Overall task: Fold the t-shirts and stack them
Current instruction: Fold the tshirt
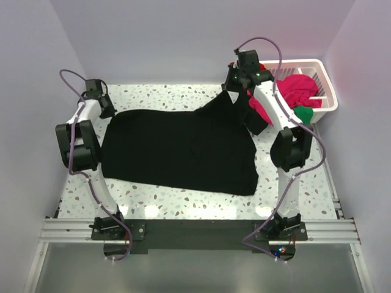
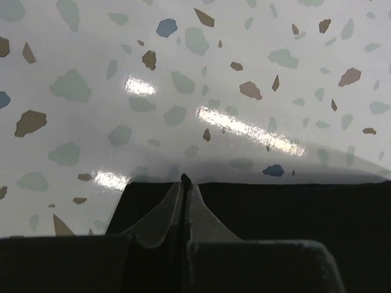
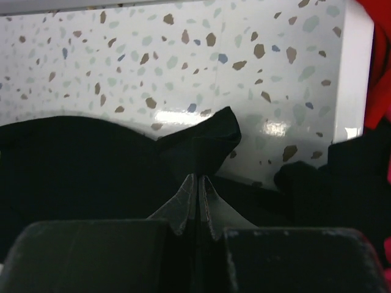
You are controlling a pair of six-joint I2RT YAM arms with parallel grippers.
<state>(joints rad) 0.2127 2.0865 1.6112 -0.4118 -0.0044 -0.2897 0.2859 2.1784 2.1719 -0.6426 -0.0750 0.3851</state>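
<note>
Clear tapered right fingers (image 3: 183,210) pinch soft black t-shirt (image 1: 177,149) | glossy terrazzo table (image 1: 159,97)

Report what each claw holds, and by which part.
Both pinch the black t-shirt: left claw its far left edge, right claw a raised far right corner.

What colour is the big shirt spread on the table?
The shirt is plain black; the top view shows it best.

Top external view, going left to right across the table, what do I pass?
left gripper → large black t-shirt → white slatted basket holding red-pink t-shirts. The right arm is left out: it overlaps both the shirt and the basket.
</note>
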